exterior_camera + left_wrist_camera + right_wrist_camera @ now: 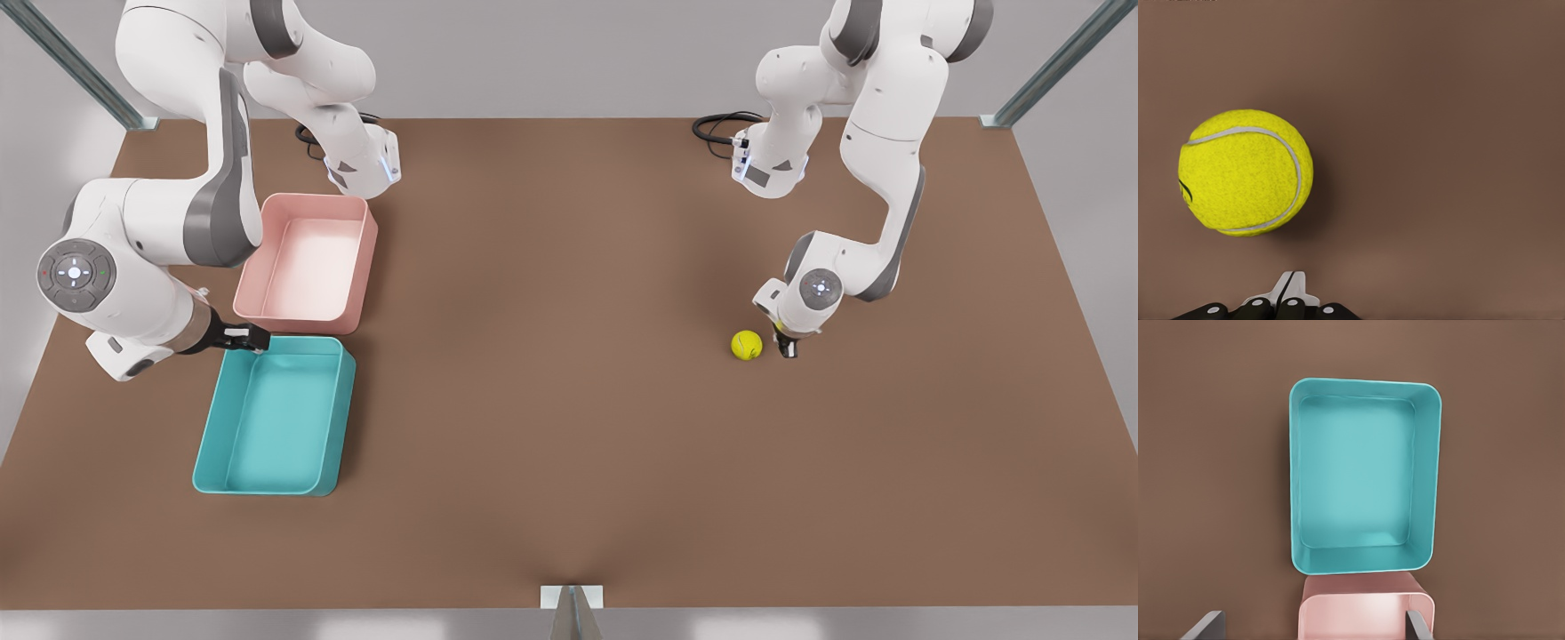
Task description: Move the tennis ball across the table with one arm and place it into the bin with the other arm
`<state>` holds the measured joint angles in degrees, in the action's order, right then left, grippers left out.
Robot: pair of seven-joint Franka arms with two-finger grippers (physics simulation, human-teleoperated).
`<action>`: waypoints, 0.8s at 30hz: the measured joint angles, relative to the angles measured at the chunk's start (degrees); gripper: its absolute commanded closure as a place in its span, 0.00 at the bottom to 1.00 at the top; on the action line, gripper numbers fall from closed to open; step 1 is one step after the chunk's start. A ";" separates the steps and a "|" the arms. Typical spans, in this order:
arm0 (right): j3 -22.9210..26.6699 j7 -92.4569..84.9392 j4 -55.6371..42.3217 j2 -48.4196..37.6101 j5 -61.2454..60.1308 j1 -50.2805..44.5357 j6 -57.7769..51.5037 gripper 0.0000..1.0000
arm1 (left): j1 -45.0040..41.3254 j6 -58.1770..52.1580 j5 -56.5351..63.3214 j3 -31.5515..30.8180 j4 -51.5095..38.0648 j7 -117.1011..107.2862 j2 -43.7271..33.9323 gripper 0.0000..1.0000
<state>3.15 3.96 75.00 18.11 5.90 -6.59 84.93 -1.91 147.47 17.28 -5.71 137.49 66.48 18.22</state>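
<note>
The yellow-green tennis ball (747,345) rests on the brown table (569,400) at the front view's right. My left gripper (787,347) stands just beside it on the front view's right, low over the table and shut on nothing. In the left wrist view the ball (1245,173) lies clear of the closed fingertips (1293,285). The teal bin (274,416) sits at the front view's left. My right gripper (247,338) hovers at its far edge, open and holding nothing. The right wrist view looks down into the bin (1365,477) between the spread fingers (1205,625).
A pink bin (308,262) stands right behind the teal one, their short walls almost touching (1365,610). Both arm bases and cables sit along the table's far edge. Bare tabletop stretches between the ball and the bins.
</note>
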 measured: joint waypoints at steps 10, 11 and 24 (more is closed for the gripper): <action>0.00 -0.06 0.00 0.07 -0.01 -0.09 -0.01 0.00 | -20.69 -5.28 -15.98 -0.02 -11.78 -8.77 0.63 0.79; 0.00 -0.07 0.00 0.07 -0.02 -0.09 -0.01 0.00 | -20.61 -6.47 -17.94 -0.03 -12.38 -10.13 0.61 0.79; -1.05 2.31 10.41 10.30 -8.63 -9.96 13.62 0.00 | -5.42 -63.47 -18.24 4.29 -65.58 -39.75 -5.83 0.00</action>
<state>2.10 6.27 85.41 28.41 -2.74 -16.55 98.56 -7.33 84.00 -0.97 -1.42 71.91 26.73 12.39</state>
